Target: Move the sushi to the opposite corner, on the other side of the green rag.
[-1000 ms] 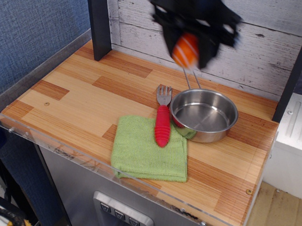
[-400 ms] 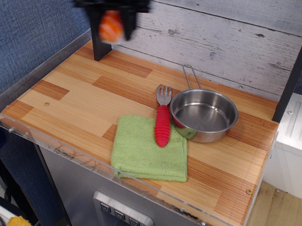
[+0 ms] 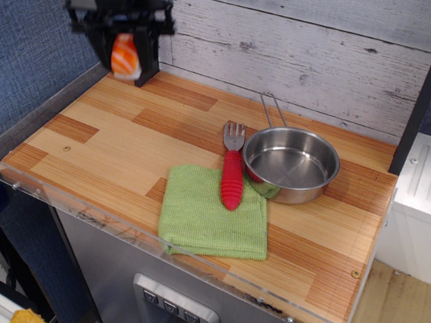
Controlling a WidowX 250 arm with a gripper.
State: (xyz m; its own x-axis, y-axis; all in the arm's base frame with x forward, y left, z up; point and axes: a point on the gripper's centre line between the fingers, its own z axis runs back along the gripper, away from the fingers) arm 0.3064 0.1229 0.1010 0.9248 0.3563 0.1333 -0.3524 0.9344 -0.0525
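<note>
The sushi (image 3: pixel 125 55), orange with white stripes, hangs in the air above the table's far left corner. My black gripper (image 3: pixel 124 50) is shut on it, its body blurred by motion. The green rag (image 3: pixel 212 212) lies flat near the table's front edge, well to the right and nearer the camera than the gripper.
A red-handled fork (image 3: pixel 232 169) lies partly on the rag's far right edge. A steel pan (image 3: pixel 292 164) with a wire handle sits right of the fork. A dark post (image 3: pixel 144 38) stands at the back left, just behind the gripper. The wooden table (image 3: pixel 103 143) has a clear plastic rim.
The gripper has carried the sushi from above the pan leftward across the back of the table, and it now sits lower over the far left corner.
</note>
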